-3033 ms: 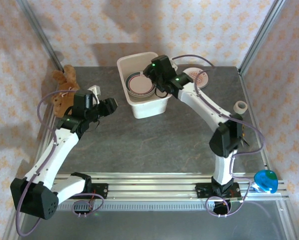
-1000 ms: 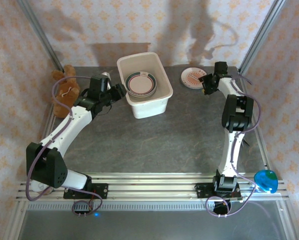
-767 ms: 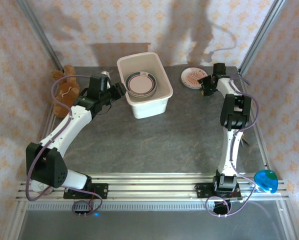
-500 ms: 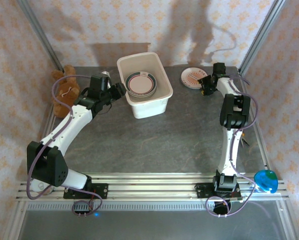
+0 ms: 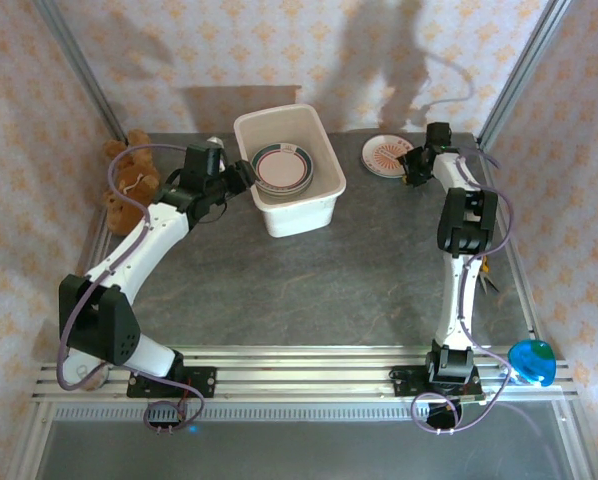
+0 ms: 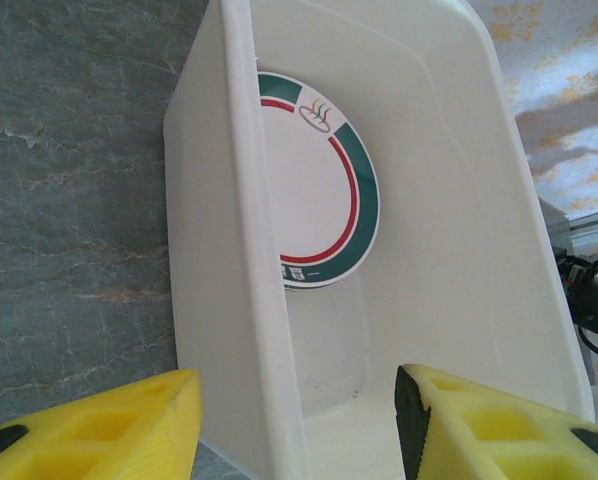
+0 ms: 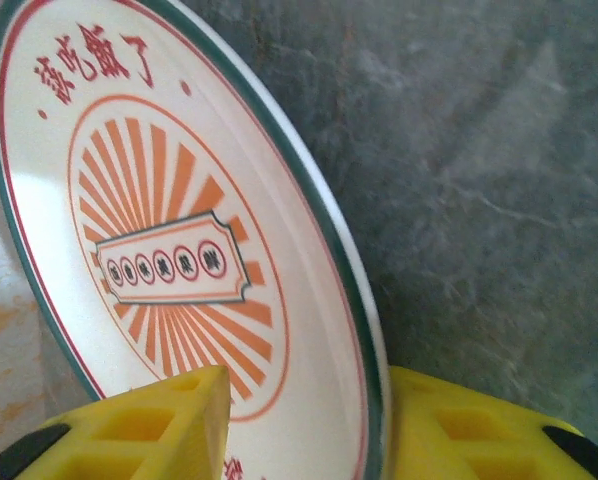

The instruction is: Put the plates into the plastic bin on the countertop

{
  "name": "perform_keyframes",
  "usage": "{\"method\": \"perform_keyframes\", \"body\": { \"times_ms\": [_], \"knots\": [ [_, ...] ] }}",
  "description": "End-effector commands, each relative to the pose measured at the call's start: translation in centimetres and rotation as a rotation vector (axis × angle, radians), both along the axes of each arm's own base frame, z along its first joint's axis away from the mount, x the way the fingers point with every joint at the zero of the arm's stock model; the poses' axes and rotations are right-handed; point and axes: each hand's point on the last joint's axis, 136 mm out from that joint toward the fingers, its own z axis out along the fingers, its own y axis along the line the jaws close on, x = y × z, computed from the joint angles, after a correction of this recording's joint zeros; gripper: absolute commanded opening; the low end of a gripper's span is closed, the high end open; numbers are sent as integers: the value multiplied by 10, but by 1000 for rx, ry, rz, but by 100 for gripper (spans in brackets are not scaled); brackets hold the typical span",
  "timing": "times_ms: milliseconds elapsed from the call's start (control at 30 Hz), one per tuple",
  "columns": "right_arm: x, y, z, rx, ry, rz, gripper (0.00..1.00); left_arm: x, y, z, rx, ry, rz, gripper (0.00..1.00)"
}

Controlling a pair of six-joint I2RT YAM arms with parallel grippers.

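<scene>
Upper right, right end effector (image 5: 411, 170) straddles plate (image 5: 384, 154) rim, grip unclear; left end effector (image 5: 241, 178) open astride bin (image 5: 299, 215) wall.

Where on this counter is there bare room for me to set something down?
The widest bare patch of countertop lies between the left arm and right arm, in front of the plastic bin. The back is crowded: teddy bear, left claw astride the bin's wall, right claw at the sunburst plate.

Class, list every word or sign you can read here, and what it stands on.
"该吃饭了" probably, red, rim of the sunburst plate.
Its centre banner: six circled characters, too small.
Banded plate in the bin: orange emblem and a small rim mark, unreadable.
</scene>
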Motion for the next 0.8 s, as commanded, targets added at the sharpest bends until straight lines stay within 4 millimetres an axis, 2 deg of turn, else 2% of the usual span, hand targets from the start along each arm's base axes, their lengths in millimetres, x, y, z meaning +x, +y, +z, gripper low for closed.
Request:
{"method": "perform_keyframes", "body": {
  "times_ms": [0, 367, 633, 767],
  "knots": [
    [5, -6, -11, -28, 9, -17, 40, 5, 1, 3, 28, -2, 12, 54],
    [-4, -3, -15, -24, 38, -6, 19, 7, -2, 2, 39, 4, -10, 54],
    [-14, 1, -4, -33, 16, -4, 2, 3, -1, 6, 56, -1, -29, 54],
    [-25, 3, 5, -34, -4, -14, 0, -1, 0, 9, 62, -8, -39, 54]
  ]
}}
